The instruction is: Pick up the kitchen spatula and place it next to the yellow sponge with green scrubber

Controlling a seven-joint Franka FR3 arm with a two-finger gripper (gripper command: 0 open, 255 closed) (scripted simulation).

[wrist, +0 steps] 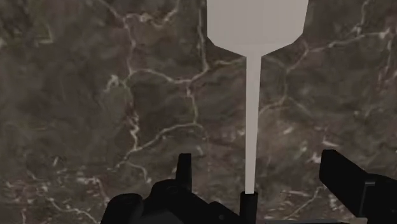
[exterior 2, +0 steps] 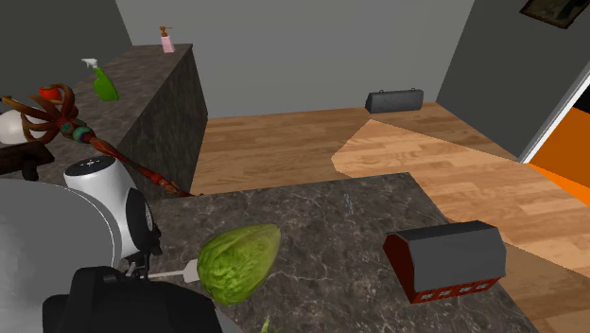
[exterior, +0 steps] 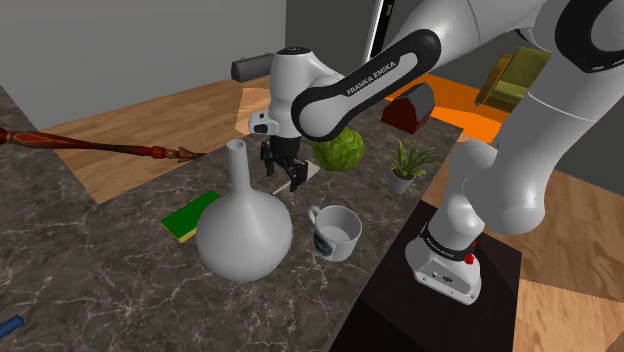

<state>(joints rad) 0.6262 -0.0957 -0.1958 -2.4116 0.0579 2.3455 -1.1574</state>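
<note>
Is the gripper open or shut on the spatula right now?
Open. In the wrist view the gripper has its fingers apart, one on each side of the white spatula, and they do not touch its handle.

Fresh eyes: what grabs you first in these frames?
The big pale round-bottomed flask stands at the front of the counter in the shoulder view, with the green-and-yellow sponge at its left there. Behind it the open gripper hangs over the white spatula, a green leafy ball beside.
</note>
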